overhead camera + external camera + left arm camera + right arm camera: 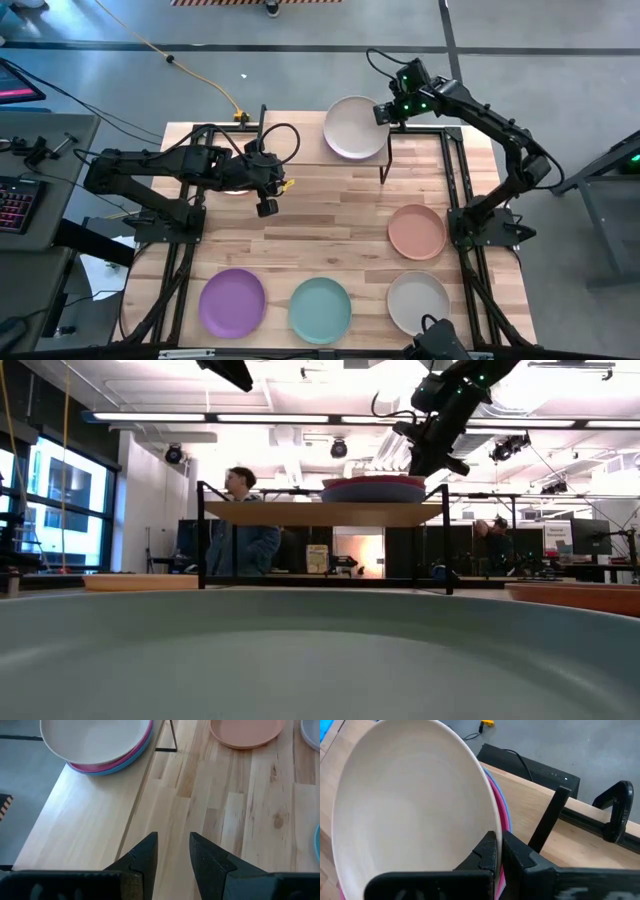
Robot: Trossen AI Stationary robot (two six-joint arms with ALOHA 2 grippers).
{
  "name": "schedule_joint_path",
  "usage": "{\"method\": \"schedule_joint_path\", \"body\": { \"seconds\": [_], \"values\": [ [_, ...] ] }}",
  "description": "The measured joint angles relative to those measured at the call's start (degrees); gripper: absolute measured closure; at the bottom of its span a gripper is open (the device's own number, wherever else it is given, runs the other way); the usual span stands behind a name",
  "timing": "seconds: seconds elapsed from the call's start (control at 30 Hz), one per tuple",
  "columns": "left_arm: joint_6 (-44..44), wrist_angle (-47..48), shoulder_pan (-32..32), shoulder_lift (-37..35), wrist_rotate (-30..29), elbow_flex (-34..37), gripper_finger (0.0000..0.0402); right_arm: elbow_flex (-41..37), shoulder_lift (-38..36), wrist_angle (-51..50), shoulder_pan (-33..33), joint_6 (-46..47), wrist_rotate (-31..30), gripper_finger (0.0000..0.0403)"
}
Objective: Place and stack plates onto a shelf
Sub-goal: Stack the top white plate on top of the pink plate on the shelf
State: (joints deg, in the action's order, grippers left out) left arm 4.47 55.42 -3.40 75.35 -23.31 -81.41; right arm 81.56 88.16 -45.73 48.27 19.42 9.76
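Observation:
A cream plate point(352, 127) tops a stack on the right end of the light-wood shelf point(300, 152). A pink plate point(504, 822) and a blue plate point(131, 757) show under it. In the low view the stack point(372, 488) sits flat on the shelf board point(320, 513). My right gripper point(385, 113) point(499, 851) is at the cream plate's right rim, shut on it. My left gripper point(272, 190) point(173, 851) hovers part open above the tabletop, just in front of the shelf's left part point(85, 825), touching nothing. My right gripper pinches the cream plate's rim point(491, 815) on its right side between its two fingers, coming slanting from above and the table's right. The plate lies on the pink plate below it, on top of the stack.
On the tabletop lie a salmon plate point(417, 231), a purple plate point(232, 303), a teal plate point(320, 310) and a beige plate point(418, 302). The teal plate point(300, 660) fills the low view's foreground. A person point(245, 535) stands beyond the table. The shelf's black legs point(384, 165) stand near the stack.

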Motion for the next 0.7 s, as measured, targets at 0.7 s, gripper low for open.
{"method": "schedule_joint_path", "body": {
  "seconds": [0.7],
  "values": [
    [0.90, 0.00, 0.00, 0.00, 0.00, 0.00, 0.0298, 0.00, 0.00, 0.10, -1.00, -4.70, -1.16, 0.0402]
  ]
}}
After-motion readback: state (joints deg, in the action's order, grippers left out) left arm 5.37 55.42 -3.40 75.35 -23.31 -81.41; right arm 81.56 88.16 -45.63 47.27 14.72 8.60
